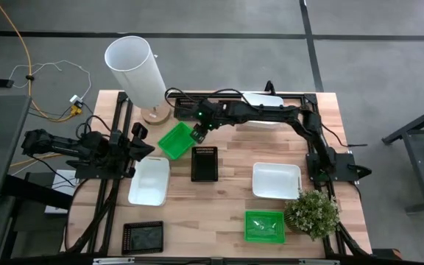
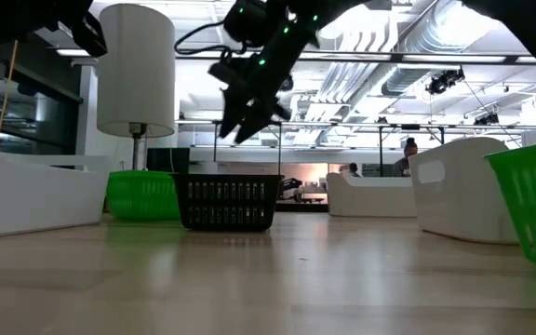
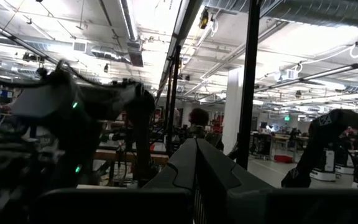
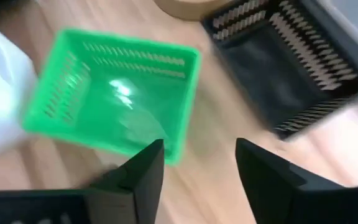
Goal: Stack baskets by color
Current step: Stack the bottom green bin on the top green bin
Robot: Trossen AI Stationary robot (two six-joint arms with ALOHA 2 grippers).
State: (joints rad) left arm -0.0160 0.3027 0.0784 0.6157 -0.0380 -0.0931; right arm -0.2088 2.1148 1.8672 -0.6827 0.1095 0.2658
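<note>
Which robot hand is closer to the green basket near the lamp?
The right gripper, hovering open at the green basket's edge. The left gripper waits beyond the basket's other side, farther off.

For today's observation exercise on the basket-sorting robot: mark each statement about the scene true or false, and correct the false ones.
1. The right hand hovers open over a green basket. True.
2. That green basket is stacked inside the black basket. False: they sit side by side on the table, apart.
3. A second green basket sits beside the potted plant. True.
4. The left hand holds a white basket. False: it is shut and empty, at the table's left edge.
5. Only one black basket is on the table. False: another black basket lies near the front edge.
</note>
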